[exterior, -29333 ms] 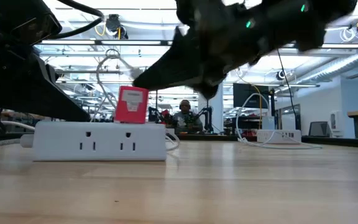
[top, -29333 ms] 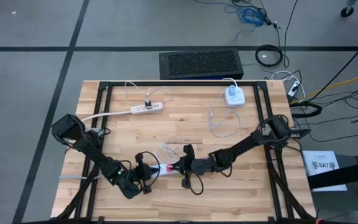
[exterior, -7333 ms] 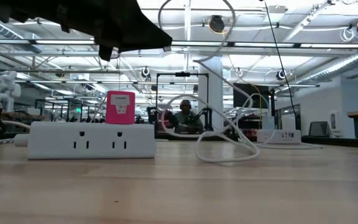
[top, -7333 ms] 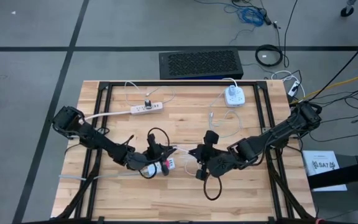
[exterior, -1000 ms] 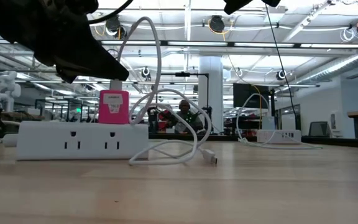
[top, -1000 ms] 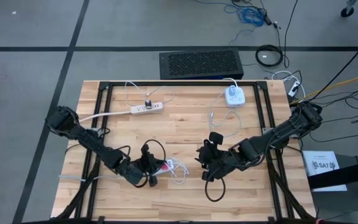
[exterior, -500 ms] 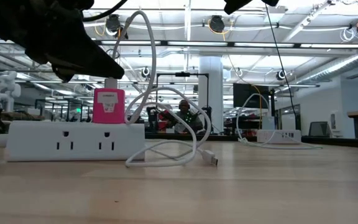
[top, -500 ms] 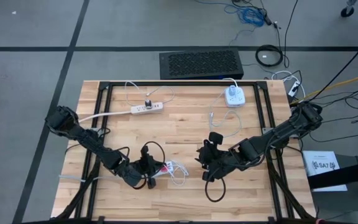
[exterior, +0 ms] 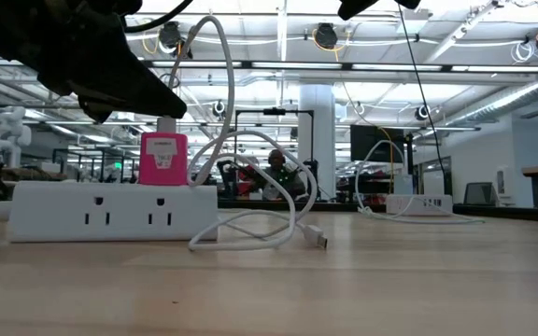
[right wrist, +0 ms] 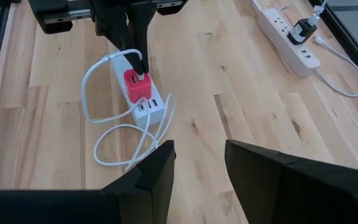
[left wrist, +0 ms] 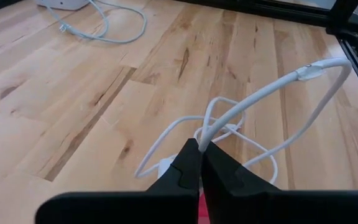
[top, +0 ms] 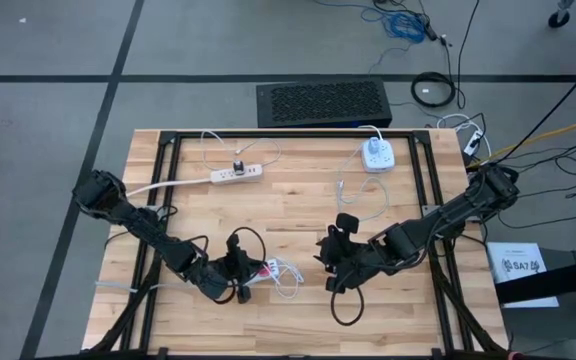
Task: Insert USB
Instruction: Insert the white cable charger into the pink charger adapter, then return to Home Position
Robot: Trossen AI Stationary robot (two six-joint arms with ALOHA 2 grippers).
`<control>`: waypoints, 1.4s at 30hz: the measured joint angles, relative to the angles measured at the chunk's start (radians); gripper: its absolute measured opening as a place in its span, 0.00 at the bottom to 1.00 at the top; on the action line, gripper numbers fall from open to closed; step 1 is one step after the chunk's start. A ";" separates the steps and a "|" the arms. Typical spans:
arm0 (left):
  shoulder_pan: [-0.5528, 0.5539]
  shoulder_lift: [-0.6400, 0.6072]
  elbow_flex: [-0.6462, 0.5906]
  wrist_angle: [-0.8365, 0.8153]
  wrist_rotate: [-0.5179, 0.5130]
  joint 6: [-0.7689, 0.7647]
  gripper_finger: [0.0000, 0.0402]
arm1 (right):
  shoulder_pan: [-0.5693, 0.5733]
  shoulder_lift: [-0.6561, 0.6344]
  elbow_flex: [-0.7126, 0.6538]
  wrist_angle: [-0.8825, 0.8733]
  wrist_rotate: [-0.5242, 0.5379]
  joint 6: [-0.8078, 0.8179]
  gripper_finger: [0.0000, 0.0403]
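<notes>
left hand pinched tight on usb plug, plug upright w/ long axis vertical, tip down into pink charger directly below; right hand half-open, empty.

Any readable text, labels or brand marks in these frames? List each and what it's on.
None can be read.
Pink plug-in charger block on the white power strip: a small pale label on its face, too small to read.
White sheet of paper beside the table's right edge: dark print, too blurred to read.
</notes>
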 joint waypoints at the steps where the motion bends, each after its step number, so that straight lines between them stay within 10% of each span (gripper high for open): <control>1: 0.000 0.000 0.000 0.000 0.000 0.000 0.01 | 0.000 0.000 0.000 0.000 -0.001 -0.001 0.33; 22: 0.008 -0.001 -0.002 0.007 0.015 -0.027 0.02 | -0.042 0.000 0.000 -0.007 -0.022 -0.017 0.33; 33: 0.005 0.006 -0.010 0.034 0.026 0.007 0.33 | -0.040 0.000 0.000 -0.006 -0.046 -0.016 0.34; 42: -0.005 -0.095 -0.015 0.000 0.052 0.083 0.39 | -0.040 0.000 0.000 0.005 -0.042 -0.010 0.34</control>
